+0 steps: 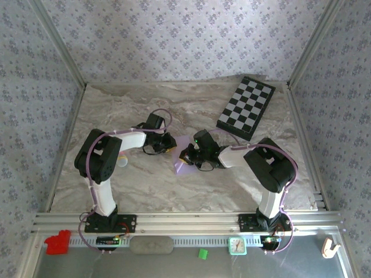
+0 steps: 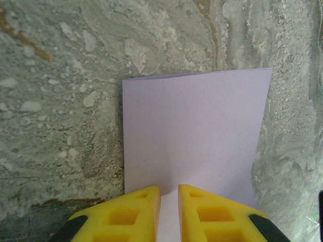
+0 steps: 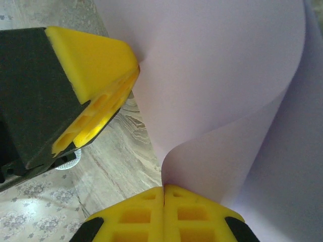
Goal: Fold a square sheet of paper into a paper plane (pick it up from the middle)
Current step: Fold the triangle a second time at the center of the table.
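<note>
Flowered wallpaper closes in three sides of a marble-patterned table (image 1: 116, 185), and a chequered board (image 1: 246, 107) lies well apart at the far right corner. From above, both arms reach in to the middle, where the left gripper (image 1: 169, 145) and the right gripper (image 1: 186, 155) sit close together with the square sheet of paper (image 1: 184, 168) between and just under them. Neither arm is the nearer one; both are at the sheet. On the left wrist view, the left gripper (image 2: 169, 194) has its yellow fingers drawn almost together, and the sheet (image 2: 197, 131) runs straight ahead from them, long axis in line with the jaws and near part under the fingers. I take it for a press on that part. On the right wrist view, the right gripper (image 3: 164, 190) has its fingers pressed flat together on the paper. The sheet (image 3: 217, 75) rises out of that seam in a loose curl and bows up and across to the left gripper (image 3: 132, 68), whose tips look pressed down on the opposite part of the paper. To my eye, whatever comes next depends on that bowed span between the pinch and the press, which must be brought together squarely for a crease to land true.
</note>
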